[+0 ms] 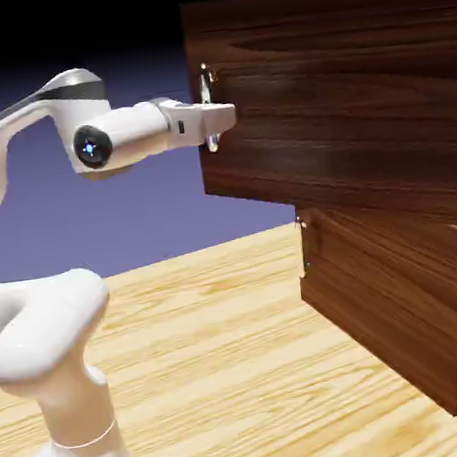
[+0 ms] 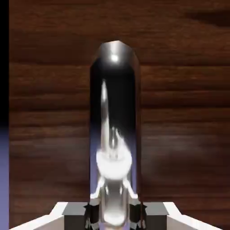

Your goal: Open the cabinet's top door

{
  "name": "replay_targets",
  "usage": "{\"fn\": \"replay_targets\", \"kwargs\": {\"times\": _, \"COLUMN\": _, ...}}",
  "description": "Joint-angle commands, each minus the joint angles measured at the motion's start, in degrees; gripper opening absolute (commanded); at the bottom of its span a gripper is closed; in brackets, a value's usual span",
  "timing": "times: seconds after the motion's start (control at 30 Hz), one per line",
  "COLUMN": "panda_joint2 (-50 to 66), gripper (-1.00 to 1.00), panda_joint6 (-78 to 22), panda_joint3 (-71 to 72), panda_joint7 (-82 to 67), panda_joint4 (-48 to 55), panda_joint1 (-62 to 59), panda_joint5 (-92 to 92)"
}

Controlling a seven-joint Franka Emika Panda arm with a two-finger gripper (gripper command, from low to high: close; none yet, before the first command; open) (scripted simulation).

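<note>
At upper centre the gripper has its jaws clamped on the handle of the door, apparently ajar; next, pull outward along its arc.

Light wood table, blue-violet backdrop

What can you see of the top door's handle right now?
The handle is a slim, shiny silver metal bar, standing vertically near the left edge of the top door in the exterior view. In the hand view it rises large up the middle, with a rounded upper end and bright reflections, against dark wood grain. Its lower part sits between the gripper fingertips, which press against both its sides. The exterior view shows the gripper reaching it horizontally. The door appears swung out slightly from the cabinet.
</note>
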Motion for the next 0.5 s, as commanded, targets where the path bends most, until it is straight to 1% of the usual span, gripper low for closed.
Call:
{"fn": "replay_targets", "kwargs": {"times": 0.0, "panda_joint2": -0.45, "gripper": -1.00, "panda_joint6": -1.37, "panda_joint3": -2.07, "panda_joint7": -0.27, "panda_joint4": -1.04, "panda_joint1": 0.75, "panda_joint5": -1.69}}
{"fn": "replay_targets", "kwargs": {"times": 0.23, "panda_joint2": -2.49, "gripper": -1.00, "panda_joint6": -10.66, "panda_joint3": -16.61, "panda_joint7": -2.07, "panda_joint4": -5.78, "panda_joint1": 3.56, "panda_joint5": -13.84}}
{"fn": "replay_targets", "kwargs": {"times": 0.47, "panda_joint2": -1.71, "gripper": -1.00, "panda_joint6": -19.47, "panda_joint3": -31.14, "panda_joint7": -4.08, "panda_joint4": -6.92, "panda_joint1": 3.98, "panda_joint5": -26.42}}
